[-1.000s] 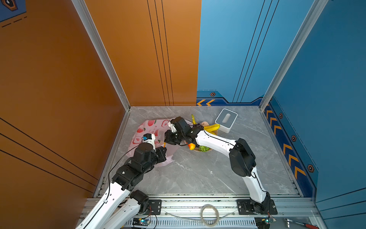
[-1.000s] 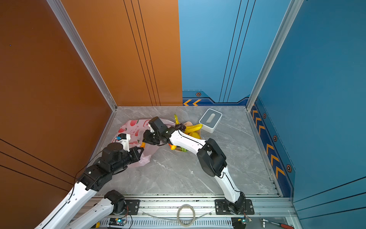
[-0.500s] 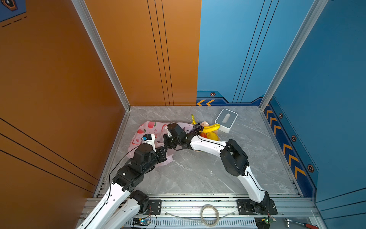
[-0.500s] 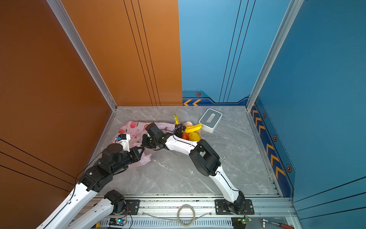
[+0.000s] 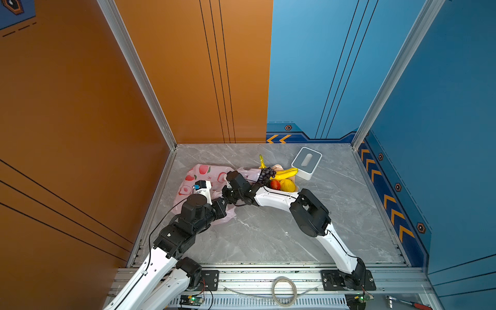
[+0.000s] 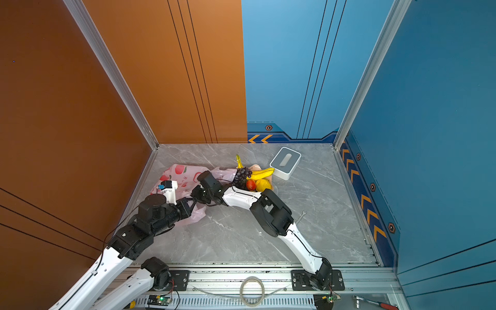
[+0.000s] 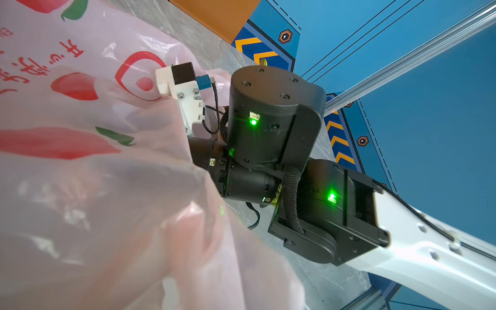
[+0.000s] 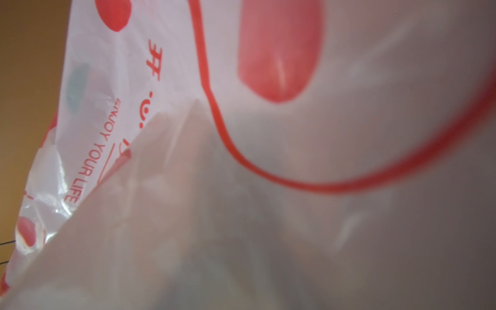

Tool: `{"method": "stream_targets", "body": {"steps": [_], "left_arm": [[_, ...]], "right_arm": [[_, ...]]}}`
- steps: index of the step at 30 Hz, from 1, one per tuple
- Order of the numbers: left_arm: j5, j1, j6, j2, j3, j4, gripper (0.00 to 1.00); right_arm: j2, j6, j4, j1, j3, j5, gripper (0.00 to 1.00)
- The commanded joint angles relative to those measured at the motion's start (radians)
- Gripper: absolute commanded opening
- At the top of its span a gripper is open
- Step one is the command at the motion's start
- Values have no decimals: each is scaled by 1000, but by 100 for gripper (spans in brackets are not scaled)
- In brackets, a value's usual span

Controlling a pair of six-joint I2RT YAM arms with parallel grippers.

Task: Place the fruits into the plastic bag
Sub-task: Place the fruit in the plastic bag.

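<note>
Overhead, in both top views, the plastic bag [image 5: 200, 171] lies crumpled along the worktop's [image 5: 268, 236] left edge, its mouth turned toward the middle. The left gripper [image 5: 224, 208] sits at the bag's near rim with its jaws closed tight, apparently pinching the film. The right gripper [image 5: 228, 193] reaches into the mouth just beside it. Its jaws stand partly open, but I cannot tell whether they carry anything.

The fruits [image 5: 276, 178] are heaped on a plate [image 5: 279, 167] near the middle of the back edge, next to a box [image 5: 307, 162]. Grapes [image 5: 265, 174], bananas [image 5: 285, 172], a red ball [image 5: 275, 184] and a lemon [image 5: 287, 185] show. They lie behind the right wrist, opposite to where its jaws point, and the right arm is clearly the nearer one. The bananas' long axis runs across toward the box.

From the left wrist, the plastic bag [image 7: 80, 134] bulges across the lens and hides the tip of the right arm [image 7: 268, 120].

From the right wrist, only blurred printed film of the plastic bag [image 8: 268, 128] fills the frame. The next fetch likely means backing out and swinging round to the plate.
</note>
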Motion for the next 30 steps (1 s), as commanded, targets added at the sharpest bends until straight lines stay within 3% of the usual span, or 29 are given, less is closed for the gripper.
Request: {"method": "stream_targets", "body": {"steps": [1,6,9,17,30], "left_arm": [[24,-1,-6,-4,-19,9,0],[30,7,-8,-9,-22,8,0],[30,11,-6,-14,-20,3,0],[39,29,-6,-29,-21,-8,0],[39,50,-3,-51,-30,-26,0]], "right_arm": [[14,8,30,0,6,19,48],[2,-8,23,1,7,13,63],[-6,-21,27,4,10,1,66],[-21,-7,109,4,-8,-67,66],[-128,-119,-54,-1,-82,-14,65]]}}
